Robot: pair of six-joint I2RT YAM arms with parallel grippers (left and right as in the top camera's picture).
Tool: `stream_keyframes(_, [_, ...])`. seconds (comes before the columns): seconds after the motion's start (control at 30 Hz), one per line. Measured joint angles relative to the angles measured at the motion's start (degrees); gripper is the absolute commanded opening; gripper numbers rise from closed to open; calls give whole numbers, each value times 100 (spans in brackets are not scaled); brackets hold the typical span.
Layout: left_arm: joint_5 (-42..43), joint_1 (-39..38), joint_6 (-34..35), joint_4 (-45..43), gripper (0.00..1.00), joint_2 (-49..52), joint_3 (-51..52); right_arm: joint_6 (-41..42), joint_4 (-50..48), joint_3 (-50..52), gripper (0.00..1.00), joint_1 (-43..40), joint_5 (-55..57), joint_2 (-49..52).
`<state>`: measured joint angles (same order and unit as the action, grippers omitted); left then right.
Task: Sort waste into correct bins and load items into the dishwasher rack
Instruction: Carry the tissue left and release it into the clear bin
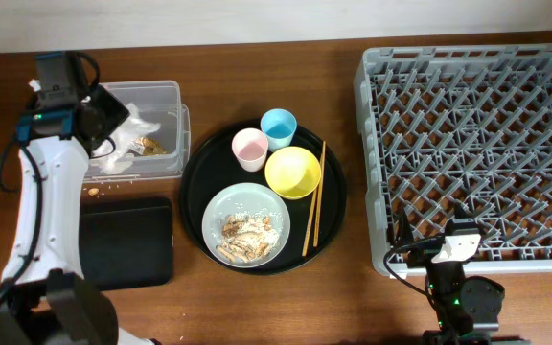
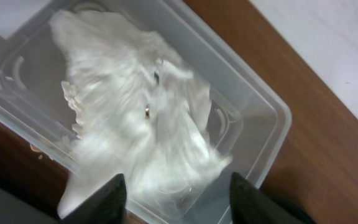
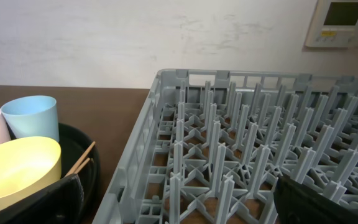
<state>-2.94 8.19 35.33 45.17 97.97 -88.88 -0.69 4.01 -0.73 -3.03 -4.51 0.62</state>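
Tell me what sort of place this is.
Probably a dish-clearing station mocked up indoors on a wooden table. The signs are a grey dishwasher rack, a round tray bearing a plate of food scraps, and a clear waste box holding a napkin.

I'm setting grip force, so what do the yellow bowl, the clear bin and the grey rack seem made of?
Yellow bowl: probably smooth plastic or melamine, going by its even colour and soft sheen. Clear bin: translucent plastic; the napkin shows through its walls. Grey rack: matte moulded plastic, with thin identical pegs.
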Motion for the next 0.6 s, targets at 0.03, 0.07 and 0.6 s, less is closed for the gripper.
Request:
stream_keyframes(0.03, [0, 0, 9, 0, 58, 37, 4, -2, 0, 0, 99, 0, 0, 0])
stream_keyframes(0.07, [2, 0, 28, 7, 58, 48, 7, -4, 0, 0, 99, 0, 0, 0])
stream_keyframes(0.6, [2494, -2, -1027, 1351, 93, -1952, -2, 0, 0, 0, 99, 0, 0, 0])
